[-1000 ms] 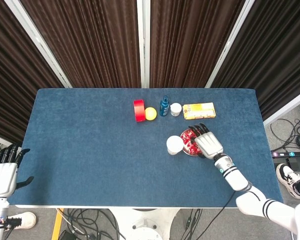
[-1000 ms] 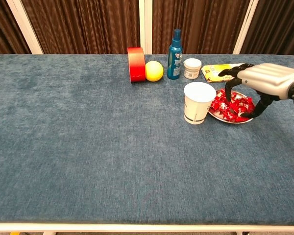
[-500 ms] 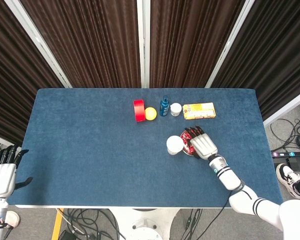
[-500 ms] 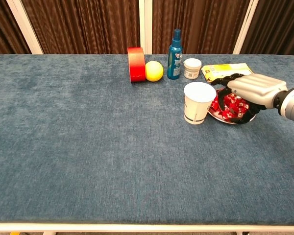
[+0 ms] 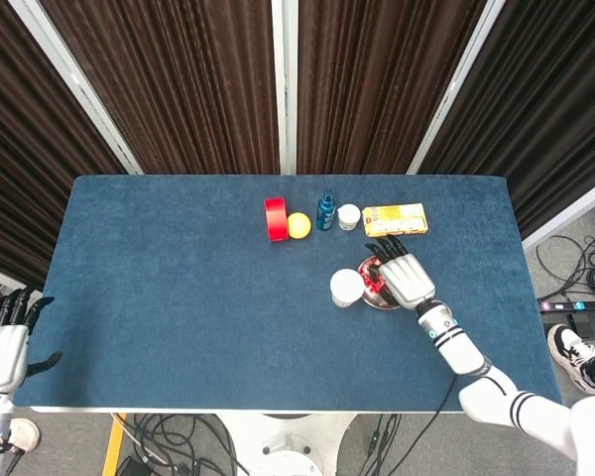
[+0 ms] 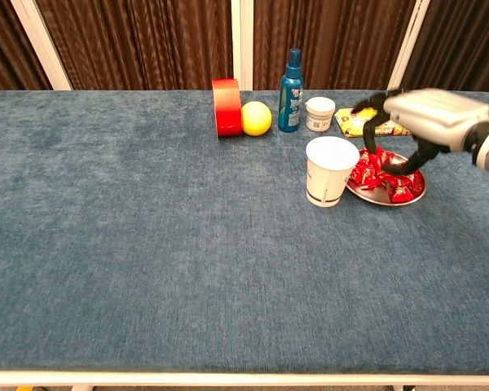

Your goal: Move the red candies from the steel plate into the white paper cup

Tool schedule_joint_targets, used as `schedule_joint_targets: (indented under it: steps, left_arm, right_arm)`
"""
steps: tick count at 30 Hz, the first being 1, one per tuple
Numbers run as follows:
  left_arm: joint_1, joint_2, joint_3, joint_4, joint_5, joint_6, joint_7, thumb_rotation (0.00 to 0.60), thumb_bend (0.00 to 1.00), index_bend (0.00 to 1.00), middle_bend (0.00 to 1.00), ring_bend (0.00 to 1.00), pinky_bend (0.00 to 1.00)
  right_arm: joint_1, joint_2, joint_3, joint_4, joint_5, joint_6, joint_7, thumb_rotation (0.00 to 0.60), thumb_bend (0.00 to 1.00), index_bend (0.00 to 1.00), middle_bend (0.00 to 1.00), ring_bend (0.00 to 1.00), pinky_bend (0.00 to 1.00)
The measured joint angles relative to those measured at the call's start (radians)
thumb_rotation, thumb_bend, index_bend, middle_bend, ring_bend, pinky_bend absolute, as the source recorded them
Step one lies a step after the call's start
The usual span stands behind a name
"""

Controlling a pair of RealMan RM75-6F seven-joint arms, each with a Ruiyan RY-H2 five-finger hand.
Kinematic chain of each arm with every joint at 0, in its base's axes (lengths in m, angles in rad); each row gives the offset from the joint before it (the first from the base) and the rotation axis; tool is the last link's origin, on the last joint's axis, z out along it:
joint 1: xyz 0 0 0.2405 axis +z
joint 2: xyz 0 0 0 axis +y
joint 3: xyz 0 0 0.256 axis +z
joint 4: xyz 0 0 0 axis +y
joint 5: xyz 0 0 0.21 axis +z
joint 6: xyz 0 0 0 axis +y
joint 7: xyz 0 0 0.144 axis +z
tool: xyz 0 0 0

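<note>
The red candies (image 6: pixel 382 177) lie heaped in the steel plate (image 6: pixel 414 195), which sits on the desk (image 6: pixel 147 244) just beside the white paper cup (image 6: pixel 327 169), at the cup's 3 o'clock in the chest view; in the head view the cup (image 5: pixel 346 287) is likewise at 9 o'clock from the plate (image 5: pixel 381 302), the two nearly touching. The right hand (image 6: pixel 407 122) hangs directly above the plate, fingers (image 6: pixel 373 130) curled downward toward the pile and the thumb reaching under; its fingertips sit right at a candy near the pile's cup-side edge, but whether a candy is pinched I cannot tell, since the dark fingertips merge with the wrappers. The relation that matters: the cup lies at 9 o'clock from this hand, a short sideways carry away, and the plate-to-cup line runs left to right across the desk. The left hand (image 5: pixel 2 347) is well apart at the desk's far 8 o'clock corner, fingers spread and holding nothing, so the right hand is plainly the nearer one.

Against half a second ago, the right hand has risen off the pile; then it lay low over the candies, covering much of them, and now more red shows beneath it and the wrist sits higher. The cup and plate have not shifted.
</note>
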Motion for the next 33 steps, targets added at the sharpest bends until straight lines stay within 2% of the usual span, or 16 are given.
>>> schedule_joint_targets:
  steps: [4, 7, 14, 16, 18, 21, 26, 29, 30, 32, 33]
  left_arm:
    - [0.003, 0.001, 0.001, -0.003, 0.004, 0.006, 0.001, 0.6, 0.0, 0.26, 0.15, 0.09, 0.13]
    - [0.006, 0.002, 0.001, -0.005, 0.003, 0.01, 0.001, 0.6, 0.0, 0.26, 0.15, 0.09, 0.13]
    - [0.013, 0.002, 0.004, -0.001, 0.001, 0.013, -0.003, 0.6, 0.0, 0.26, 0.15, 0.09, 0.13]
    - [0.015, 0.001, 0.003, 0.001, 0.0, 0.015, -0.006, 0.6, 0.0, 0.26, 0.15, 0.09, 0.13]
    - [0.016, 0.0, 0.002, 0.003, -0.002, 0.015, -0.007, 0.6, 0.0, 0.26, 0.15, 0.09, 0.13]
    - [0.016, 0.0, 0.002, 0.005, -0.002, 0.013, -0.007, 0.6, 0.0, 0.26, 0.15, 0.09, 0.13]
    - [0.016, -0.001, 0.001, 0.006, 0.003, 0.017, -0.007, 0.6, 0.0, 0.26, 0.15, 0.09, 0.13]
    - [0.015, 0.001, 0.001, 0.005, 0.005, 0.017, -0.008, 0.6, 0.0, 0.26, 0.15, 0.09, 0.13]
    - [0.015, 0.001, 0.001, 0.005, 0.005, 0.016, -0.009, 0.6, 0.0, 0.26, 0.15, 0.09, 0.13]
    - [0.014, 0.002, 0.002, 0.004, 0.006, 0.011, -0.011, 0.6, 0.0, 0.26, 0.15, 0.09, 0.13]
    - [0.013, 0.002, 0.003, 0.005, 0.007, 0.009, -0.011, 0.6, 0.0, 0.26, 0.15, 0.09, 0.13]
  right_arm:
    - [0.009, 0.056, 0.019, -0.127, -0.014, 0.026, -0.003, 0.6, 0.33, 0.64, 0.09, 0.0, 0.0]
    - [0.033, 0.071, 0.033, -0.177, -0.015, 0.021, -0.021, 0.6, 0.33, 0.62, 0.09, 0.0, 0.0]
    - [0.059, 0.05, 0.033, -0.176, 0.008, -0.026, -0.056, 0.6, 0.33, 0.56, 0.08, 0.0, 0.0]
    - [0.065, 0.046, 0.031, -0.171, 0.025, -0.046, -0.075, 0.6, 0.32, 0.5, 0.07, 0.0, 0.0]
    - [0.068, 0.046, 0.031, -0.172, 0.041, -0.057, -0.09, 0.6, 0.27, 0.42, 0.06, 0.0, 0.0]
    - [0.071, 0.05, 0.033, -0.185, 0.057, -0.065, -0.103, 0.6, 0.2, 0.36, 0.05, 0.0, 0.0]
    - [0.07, 0.07, 0.043, -0.218, 0.068, -0.049, -0.112, 0.6, 0.12, 0.3, 0.05, 0.0, 0.0]
    - [0.063, 0.092, 0.055, -0.237, 0.069, -0.018, -0.111, 0.6, 0.1, 0.28, 0.1, 0.0, 0.0]
    - [0.06, 0.1, 0.059, -0.242, 0.07, -0.005, -0.114, 0.6, 0.1, 0.28, 0.16, 0.02, 0.05]
    - [0.051, 0.121, 0.069, -0.247, 0.076, 0.025, -0.133, 0.6, 0.1, 0.28, 0.3, 0.14, 0.25]
    - [0.047, 0.13, 0.073, -0.249, 0.082, 0.033, -0.146, 0.6, 0.1, 0.28, 0.42, 0.3, 0.44]
